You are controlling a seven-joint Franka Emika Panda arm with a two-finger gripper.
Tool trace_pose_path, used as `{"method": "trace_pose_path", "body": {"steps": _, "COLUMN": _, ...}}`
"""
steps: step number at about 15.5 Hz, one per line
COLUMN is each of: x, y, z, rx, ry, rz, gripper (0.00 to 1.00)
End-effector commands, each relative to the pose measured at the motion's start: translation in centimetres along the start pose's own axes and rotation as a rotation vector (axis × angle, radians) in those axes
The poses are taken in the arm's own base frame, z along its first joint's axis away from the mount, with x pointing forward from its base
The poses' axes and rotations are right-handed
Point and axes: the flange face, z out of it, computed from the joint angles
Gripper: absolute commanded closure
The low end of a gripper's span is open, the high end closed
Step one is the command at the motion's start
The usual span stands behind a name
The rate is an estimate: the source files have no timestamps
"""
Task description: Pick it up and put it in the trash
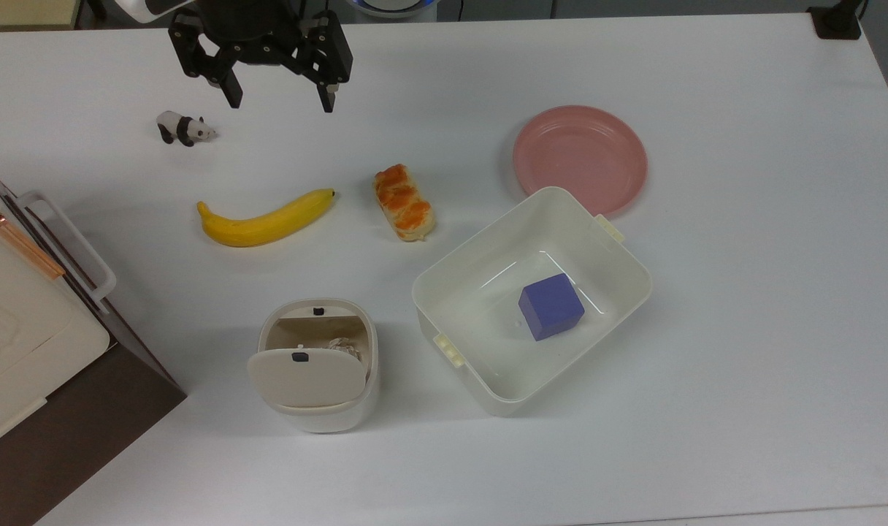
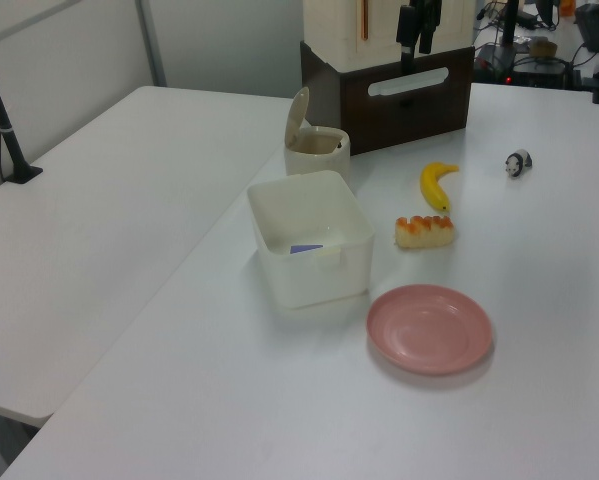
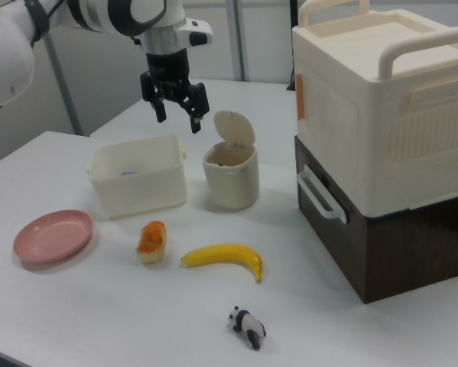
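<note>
Inside the trash bin (image 1: 318, 409), under its tilted flap lid, the crumpled paper ball (image 1: 344, 345) is seen. End effector (image 1: 279, 97) is held released and empty above the worktop (image 1: 743, 292), near the panda figurine (image 1: 183, 128). Banana (image 1: 265, 218) and bread roll (image 1: 404, 201) are laid between end effector and bin.

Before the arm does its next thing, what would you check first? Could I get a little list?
1. Gripper fingers open, holding nothing: ok.
2. Paper ball inside the bin: ok, it shows under the flap.
3. Bin upright: ok.
4. Flap closed: not ok, it is tilted open.
5. Gripper raised above the table, apart from the panda and banana: ok.
</note>
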Motion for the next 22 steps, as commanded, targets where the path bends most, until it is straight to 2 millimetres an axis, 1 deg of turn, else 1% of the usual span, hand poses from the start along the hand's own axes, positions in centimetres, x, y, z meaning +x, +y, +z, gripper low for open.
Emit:
{"method": "trace_pose_path", "body": {"steps": 1, "x": -0.4, "y": -0.2, "z": -0.4, "rx": 0.014, "ry": -0.011, "rz": 0.013, "gripper": 0.0}}
{"method": "trace_pose_path", "body": {"steps": 3, "x": -0.3, "y": -0.2, "z": -0.6, "rx": 0.01, "ry": 0.004, "rz": 0.009, "gripper": 0.0}}
{"method": "trace_pose_path", "body": {"steps": 5, "x": 0.3, "y": 0.4, "z": -1.3, "rx": 0.006, "ry": 0.064, "rz": 0.02, "gripper": 0.0}}
{"method": "trace_pose_path", "body": {"steps": 7, "x": 0.5, "y": 0.7, "z": -1.4, "rx": 0.007, "ry": 0.086, "rz": 0.029, "gripper": 0.0}}
{"method": "trace_pose_path", "body": {"steps": 11, "x": 0.5, "y": 0.7, "z": -1.3, "rx": 0.011, "ry": 0.082, "rz": 0.035, "gripper": 0.0}}
{"method": "trace_pose_path", "body": {"steps": 15, "x": 0.1, "y": 0.6, "z": -0.9, "rx": -0.03, "ry": 0.043, "rz": -0.029, "gripper": 0.0}}
{"method": "trace_pose_path", "body": {"steps": 22, "x": 0.0, "y": 0.3, "z": -1.0, "rx": -0.035, "ry": 0.038, "rz": -0.054, "gripper": 0.0}}
